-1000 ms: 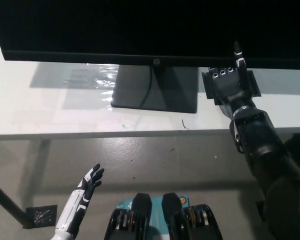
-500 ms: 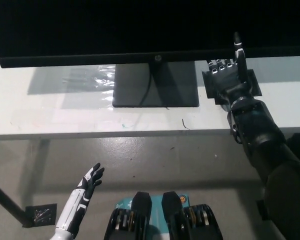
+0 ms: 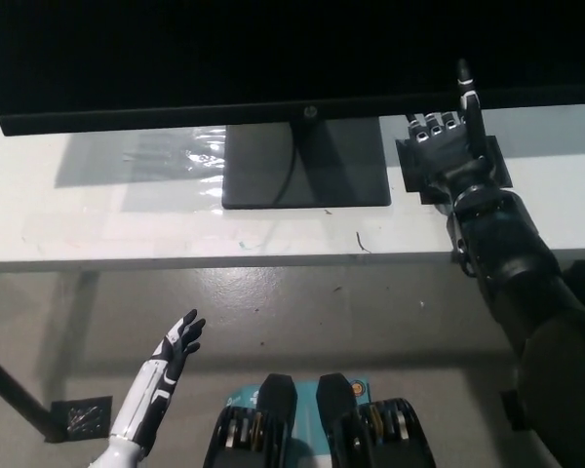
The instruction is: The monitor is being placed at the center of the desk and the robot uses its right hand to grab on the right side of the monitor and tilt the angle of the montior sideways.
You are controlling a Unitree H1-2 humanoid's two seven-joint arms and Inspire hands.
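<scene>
Down at the lower left, the robot's white left hand (image 3: 174, 351) hangs below the desk edge, fingers spread and holding nothing. The monitor (image 3: 273, 54) stands mid-desk on its flat square base (image 3: 307, 166), the white desk (image 3: 97, 214) bare around it. Further right, the black right hand (image 3: 447, 146) reaches up to the screen's lower right edge, one finger raised against the bezel, the others curled beneath; whether it truly grips I cannot tell. The panel looks rigid yet fragile, so I'd grip the bezel, not the screen.
</scene>
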